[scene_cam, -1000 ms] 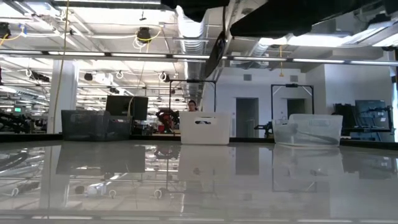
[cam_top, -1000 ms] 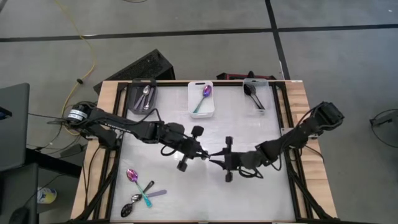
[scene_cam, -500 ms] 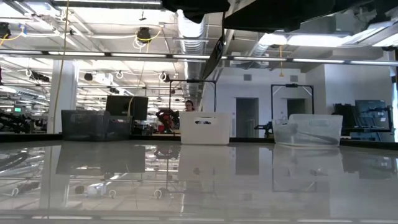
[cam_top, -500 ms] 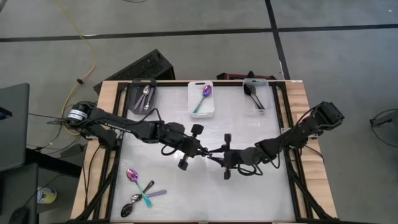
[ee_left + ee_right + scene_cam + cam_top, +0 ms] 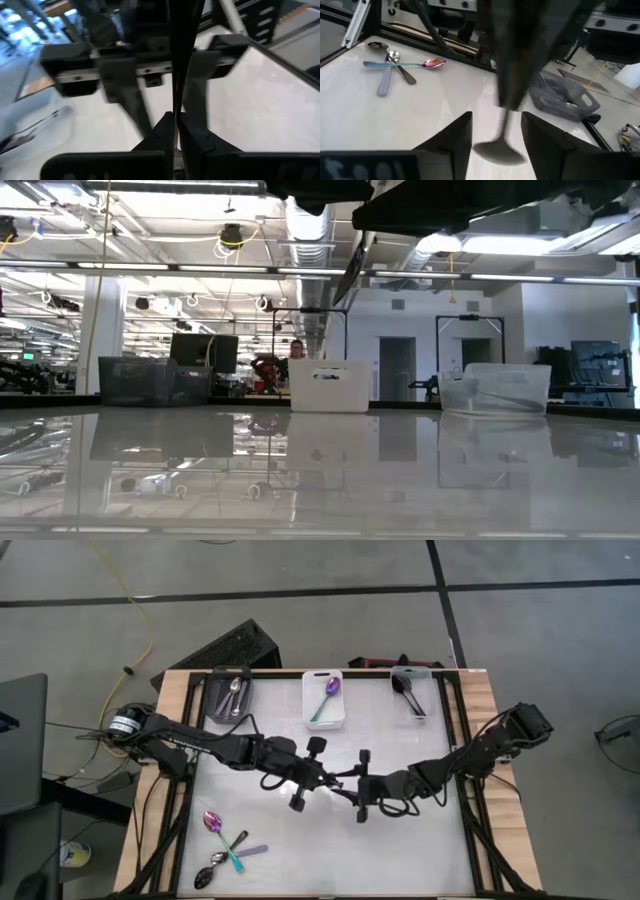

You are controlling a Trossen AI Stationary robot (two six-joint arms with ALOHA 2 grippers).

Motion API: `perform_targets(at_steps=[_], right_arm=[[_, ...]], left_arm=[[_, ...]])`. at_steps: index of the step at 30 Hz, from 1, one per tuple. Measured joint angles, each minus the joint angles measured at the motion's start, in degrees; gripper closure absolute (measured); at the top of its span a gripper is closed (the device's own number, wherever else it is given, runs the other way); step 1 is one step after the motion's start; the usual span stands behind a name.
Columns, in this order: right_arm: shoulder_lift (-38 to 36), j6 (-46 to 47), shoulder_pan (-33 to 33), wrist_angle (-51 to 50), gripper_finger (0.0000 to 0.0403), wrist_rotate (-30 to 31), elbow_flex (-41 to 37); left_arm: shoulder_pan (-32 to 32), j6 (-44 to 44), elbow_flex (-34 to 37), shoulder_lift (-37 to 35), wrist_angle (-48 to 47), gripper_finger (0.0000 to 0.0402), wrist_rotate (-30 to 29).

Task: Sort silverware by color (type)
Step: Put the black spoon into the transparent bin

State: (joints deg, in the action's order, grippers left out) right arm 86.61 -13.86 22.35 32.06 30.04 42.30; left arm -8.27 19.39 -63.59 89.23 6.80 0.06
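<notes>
From above, the left claw point(image 5: 322, 780) and right claw point(image 5: 352, 787) met tip to tip over the middle of the pale glossy bench point(image 5: 400, 850). A glossy black spoon point(image 5: 338, 781) bridged them, off the surface. Three unsorted spoons point(image 5: 226, 850) lay crossed near the bench's front-left corner, well apart from both claws.

At bench height, a slim dark strip point(image 5: 350, 270) slanted down beneath the arms; it was probably that spoon.

Past the left wrist, the left claw point(image 5: 175, 125) was pinched together on the spoon's thin handle point(image 5: 176, 60). Beyond it, the other arm's fingers stood wide on either side.

Past the right wrist, the right claw point(image 5: 495, 125) was spread apart, with the spoon's bowl point(image 5: 500, 150) hanging between its fingers, ungripped.

The spoon looked light and stiff, and its polished finish was likely slippery. The flat handle, clear of the left fingers, seemed the surest place to grip. A hold on the rounded bowl would probably slide.
</notes>
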Motion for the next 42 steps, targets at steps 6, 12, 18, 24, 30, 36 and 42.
perform_targets(at_steps=[6,12,18,24,30,36,42], right_arm=[[0.0,-0.2,0.0,0.2,0.0292,1.2,0.0],[-0.1,-0.6,0.2,-0.3,0.0374,5.8,0.0],[-5.0,-1.3,0.4,-6.4,0.0374,13.2,0.0],[-15.9,3.7,-2.3,-24.0,0.0374,22.1,-1.4],[-30.0,10.2,-14.0,-26.5,0.0374,32.0,-13.0],[-36.6,-0.6,-31.8,-11.7,0.0374,23.4,-24.7],[-34.8,-10.5,-45.8,-5.7,0.0374,12.1,-25.7]], left_arm=[[0.0,0.0,0.0,0.0,0.7,0.0401,-1.6],[0.0,-0.1,0.0,0.0,0.5,0.0400,-2.9],[-0.3,0.5,0.0,-0.3,-4.7,0.0348,-15.2],[-2.0,-0.9,0.0,-4.5,-12.3,0.0286,-19.5],[-3.6,-5.9,5.5,-13.8,-19.3,0.0275,-23.4],[-3.9,-8.4,25.9,-26.5,3.0,0.0287,-24.5],[-3.9,-10.8,36.7,-36.0,14.8,0.0288,-24.5]])
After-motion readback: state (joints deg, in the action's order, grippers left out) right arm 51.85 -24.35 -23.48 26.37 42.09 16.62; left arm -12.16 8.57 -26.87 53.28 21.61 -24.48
